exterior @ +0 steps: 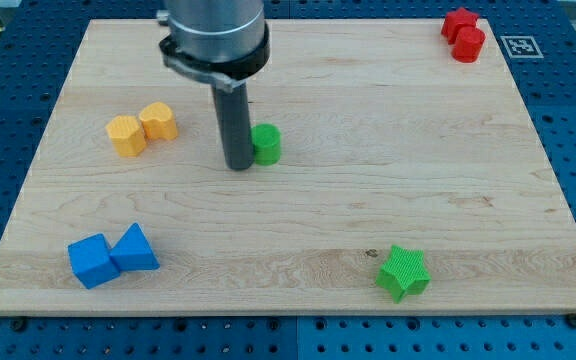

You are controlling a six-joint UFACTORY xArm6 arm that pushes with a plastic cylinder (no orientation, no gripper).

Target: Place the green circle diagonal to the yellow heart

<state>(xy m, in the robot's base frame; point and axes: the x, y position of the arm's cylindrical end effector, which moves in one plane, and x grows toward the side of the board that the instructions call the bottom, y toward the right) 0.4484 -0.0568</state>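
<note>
The green circle [266, 144] sits near the middle of the wooden board [388, 180]. My tip [239, 166] is right against its left side, touching or nearly so. Two yellow blocks lie at the view's left: one [126, 135] on the left and one [158, 121] touching it on the right; which is the heart I cannot tell for sure. The rod rises from the tip to the arm's grey body at the view's top.
A green star [402, 272] lies at the bottom right. A blue cube [92, 261] and a blue triangle [135, 249] touch at the bottom left. Two red blocks [463, 35] sit at the top right corner.
</note>
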